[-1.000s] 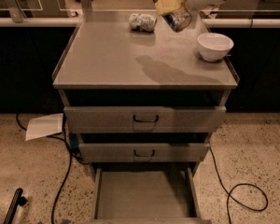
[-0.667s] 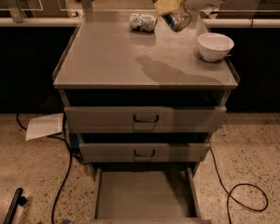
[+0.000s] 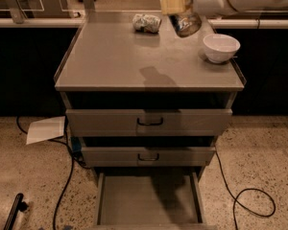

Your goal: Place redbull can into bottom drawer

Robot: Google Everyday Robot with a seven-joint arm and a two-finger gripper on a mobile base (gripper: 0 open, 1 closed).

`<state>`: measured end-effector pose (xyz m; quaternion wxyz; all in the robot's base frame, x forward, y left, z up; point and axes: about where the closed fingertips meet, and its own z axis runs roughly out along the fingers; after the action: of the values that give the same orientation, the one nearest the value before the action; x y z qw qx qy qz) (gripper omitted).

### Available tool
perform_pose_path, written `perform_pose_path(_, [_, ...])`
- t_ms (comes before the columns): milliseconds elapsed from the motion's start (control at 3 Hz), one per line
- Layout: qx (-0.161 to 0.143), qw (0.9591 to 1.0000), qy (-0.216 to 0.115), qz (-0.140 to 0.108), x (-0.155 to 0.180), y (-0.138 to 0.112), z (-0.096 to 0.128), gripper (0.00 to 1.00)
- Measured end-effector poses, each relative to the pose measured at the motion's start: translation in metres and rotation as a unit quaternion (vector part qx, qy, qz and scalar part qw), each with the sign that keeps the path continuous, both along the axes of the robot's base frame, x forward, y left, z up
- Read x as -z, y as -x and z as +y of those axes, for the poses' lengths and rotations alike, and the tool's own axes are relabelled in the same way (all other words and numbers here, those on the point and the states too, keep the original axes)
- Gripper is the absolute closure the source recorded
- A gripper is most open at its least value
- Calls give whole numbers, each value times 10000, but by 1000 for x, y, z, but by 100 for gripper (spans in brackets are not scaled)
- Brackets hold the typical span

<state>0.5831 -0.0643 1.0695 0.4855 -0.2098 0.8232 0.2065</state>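
My gripper [image 3: 178,8] is at the top of the view, above the back right of the cabinet top, shut on the redbull can [image 3: 186,24]. The can is a slim silver cylinder, tilted, its shiny round end facing down toward me, held clear of the surface. One yellowish finger [image 3: 172,3] lies across the can's upper part. The bottom drawer [image 3: 149,200] is pulled out at the foot of the cabinet, showing a plain grey floor with nothing in it.
A white bowl [image 3: 221,47] stands at the right of the cabinet top [image 3: 110,56]. A silver-green can lies on its side at the back. Two upper drawers with black handles [image 3: 150,122] are closed. Cables [image 3: 249,200] and a white paper [image 3: 45,129] lie on the floor.
The gripper with the can has shifted slightly forward over the cabinet top. Bowl, lying can and drawers have not moved.
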Motion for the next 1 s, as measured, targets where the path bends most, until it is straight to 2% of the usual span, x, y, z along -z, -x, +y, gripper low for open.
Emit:
perform_pose_path(333, [947, 9947, -285, -269, -20, 53, -9, 100])
perform_pose_path(667, [1795, 9813, -661, -233, 15, 73, -32, 100])
perform_pose_path(1000, [2254, 9686, -1038, 163, 100, 70, -52, 100])
